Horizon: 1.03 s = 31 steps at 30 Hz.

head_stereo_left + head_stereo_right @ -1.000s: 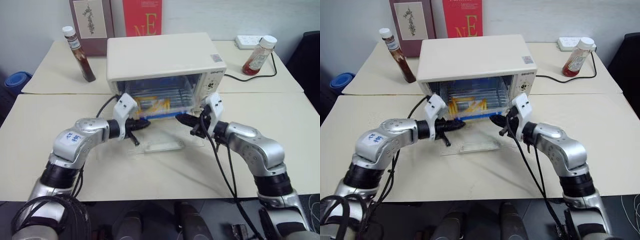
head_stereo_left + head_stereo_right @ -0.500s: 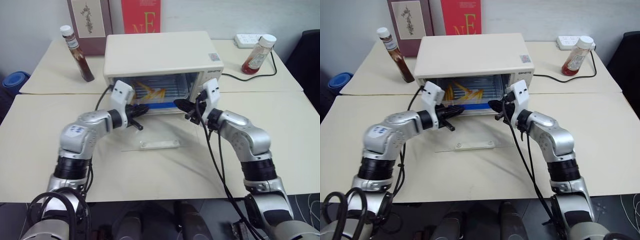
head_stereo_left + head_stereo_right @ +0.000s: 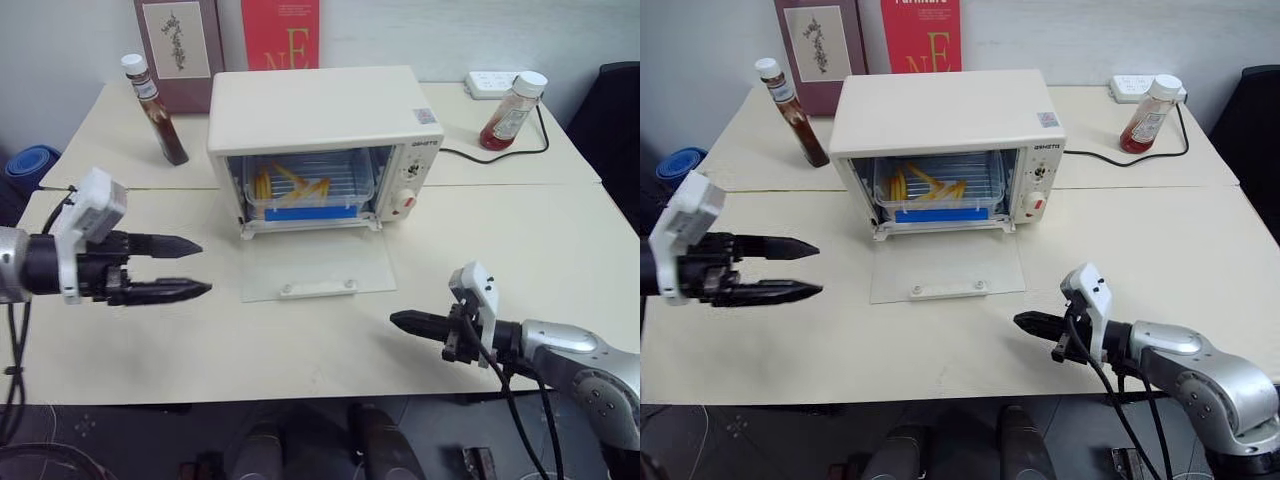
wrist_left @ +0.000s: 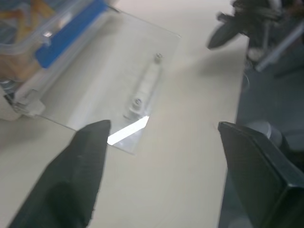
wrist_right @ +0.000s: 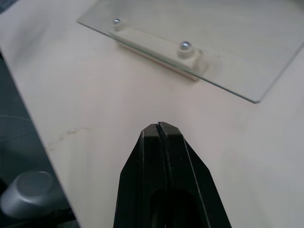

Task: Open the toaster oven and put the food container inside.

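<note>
One toaster oven (image 3: 320,120), one food container (image 3: 305,192) inside, two bottles (image 3: 157,110)

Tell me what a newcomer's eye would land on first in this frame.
The cream toaster oven at the table's middle, its glass door folded flat onto the tabletop and the food container with yellow strips sitting inside. Next, the two claws drawn apart toward the near edge: the left claw open at the left, the right claw shut at the right, both empty.
</note>
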### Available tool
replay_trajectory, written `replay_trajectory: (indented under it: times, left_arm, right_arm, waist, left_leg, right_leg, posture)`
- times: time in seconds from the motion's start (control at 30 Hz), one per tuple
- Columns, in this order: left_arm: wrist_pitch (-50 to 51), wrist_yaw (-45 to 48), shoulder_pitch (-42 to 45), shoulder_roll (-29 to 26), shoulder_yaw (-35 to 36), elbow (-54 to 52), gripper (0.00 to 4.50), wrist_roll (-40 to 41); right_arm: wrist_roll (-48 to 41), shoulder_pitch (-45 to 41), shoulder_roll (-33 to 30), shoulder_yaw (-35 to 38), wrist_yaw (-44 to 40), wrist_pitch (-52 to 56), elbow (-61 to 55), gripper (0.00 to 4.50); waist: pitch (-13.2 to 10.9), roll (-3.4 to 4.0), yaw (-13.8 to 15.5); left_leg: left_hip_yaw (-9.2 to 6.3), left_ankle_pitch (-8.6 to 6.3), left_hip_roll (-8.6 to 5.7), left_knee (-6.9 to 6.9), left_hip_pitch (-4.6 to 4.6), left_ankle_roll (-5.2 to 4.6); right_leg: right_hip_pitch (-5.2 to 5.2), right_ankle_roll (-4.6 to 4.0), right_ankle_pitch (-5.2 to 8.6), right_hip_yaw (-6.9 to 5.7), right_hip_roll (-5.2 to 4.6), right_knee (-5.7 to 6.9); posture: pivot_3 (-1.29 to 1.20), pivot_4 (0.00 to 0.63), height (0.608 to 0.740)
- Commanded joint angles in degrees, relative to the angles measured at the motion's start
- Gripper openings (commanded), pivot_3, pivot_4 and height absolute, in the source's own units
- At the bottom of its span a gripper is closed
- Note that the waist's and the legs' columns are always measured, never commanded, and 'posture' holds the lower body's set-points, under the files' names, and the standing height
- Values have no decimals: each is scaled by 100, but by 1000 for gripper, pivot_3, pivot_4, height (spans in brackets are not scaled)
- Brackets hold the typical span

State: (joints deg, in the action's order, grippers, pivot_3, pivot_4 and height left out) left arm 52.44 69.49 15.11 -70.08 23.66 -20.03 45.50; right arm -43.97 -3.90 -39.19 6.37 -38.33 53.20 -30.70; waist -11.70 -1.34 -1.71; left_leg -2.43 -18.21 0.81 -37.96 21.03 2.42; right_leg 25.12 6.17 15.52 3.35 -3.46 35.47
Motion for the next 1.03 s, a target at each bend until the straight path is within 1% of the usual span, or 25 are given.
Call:
replay_trajectory:
  times: [0.03,0.17,0.23,0.3,0.37,0.47,0.53,0.6,0.63,0.73,0.8,0.87,0.97,1.03]
  left_arm:
    - [-252,205,94,-145,96,-73,4469,11]
    - [-406,63,367,-83,-60,-20,4469,-36]
    - [-496,23,418,-58,-161,25,4469,-115]
    - [-561,20,403,-56,-216,104,4469,-176]
    - [-591,23,405,-43,-220,240,4469,-187]
    - [-708,16,416,-30,-209,478,4500,-270]
    - [-842,42,453,-37,-229,694,4500,-373]
    - [-951,97,498,-65,-248,877,4500,-444]
    - [-1011,139,521,-91,-253,959,4500,-475]
    - [-1088,218,676,-144,-275,1154,4500,-514]
    - [-1068,246,820,-172,-274,1261,4500,-495]
    - [-1066,261,937,-185,-269,1348,4500,-511]
    - [-1012,217,1010,-146,-239,1378,4500,-504]
    - [-998,140,887,-62,-193,1282,4500,-510]
  right_arm:
    - [518,-197,297,-353,203,-491,432,0]
    - [1005,-616,732,-594,405,-940,1083,0]
    - [1127,-833,873,-597,478,-1022,1254,0]
    - [1009,-986,865,-429,400,-970,1177,0]
    - [672,-1119,707,-98,267,-758,945,0]
    - [-161,-1377,293,565,40,-221,586,599]
    - [-794,-1662,-325,1169,-327,107,501,1208]
    - [-1193,-1880,-962,1613,-684,353,625,1940]
    - [-1359,-1931,-1276,1794,-896,482,726,2213]
    - [-1673,-1895,-1931,2094,-1446,647,881,3217]
    - [-1660,-1856,-2133,2144,-1585,624,945,3932]
    - [-1502,-1820,-2195,2101,-1606,469,964,4455]
    - [-1436,-1836,-2011,1981,-1404,358,979,4455]
    - [-1401,-1796,-1843,1877,-1247,306,940,4455]
  waist:
    - [0,0,0]
    - [0,-1,-7]
    - [-2,3,-13]
    - [-3,4,-13]
    - [-4,6,-7]
    - [-11,17,1]
    - [-15,24,3]
    - [-16,26,4]
    - [-16,26,5]
    - [-14,22,8]
    - [-14,20,2]
    - [-15,20,-11]
    - [-15,21,-17]
    - [-15,21,-17]
  left_leg:
    - [-1,0,1,0,2,0]
    - [-3,-2,0,1,10,-1]
    - [-2,-3,1,2,15,0]
    - [-1,-3,1,3,18,0]
    - [-2,-3,4,5,20,0]
    - [-2,-3,2,4,21,-1]
    - [-2,-4,2,2,19,-1]
    - [-2,-4,2,2,17,-3]
    - [-3,-4,4,2,18,-4]
    - [-4,-8,11,5,17,-12]
    - [-4,-9,11,5,18,-12]
    - [4,-9,10,1,18,-12]
    - [13,-9,10,0,15,-12]
    - [11,-9,12,0,16,-12]
  right_leg:
    - [3,5,-3,-1,1,2]
    - [16,64,-35,0,2,18]
    - [23,65,-35,1,2,18]
    - [30,64,-35,2,3,23]
    - [33,64,-35,0,4,25]
    - [33,64,-34,1,3,26]
    - [30,64,-35,1,2,26]
    - [28,64,-35,0,3,26]
    - [29,63,-34,-2,4,25]
    - [28,59,-31,-5,13,22]
    - [28,59,-31,-4,13,22]
    - [28,61,-33,1,12,23]
    - [29,63,-34,5,11,25]
    - [30,62,-33,4,12,27]
  posture:
    - [0,150,740]
    - [0,150,740]
    - [0,150,740]
    - [0,150,740]
    - [0,150,740]
    - [0,150,740]
    - [0,150,740]
    - [0,150,740]
    - [0,150,740]
    - [0,150,740]
    - [0,150,740]
    - [0,150,740]
    - [0,150,740]
    - [0,150,740]
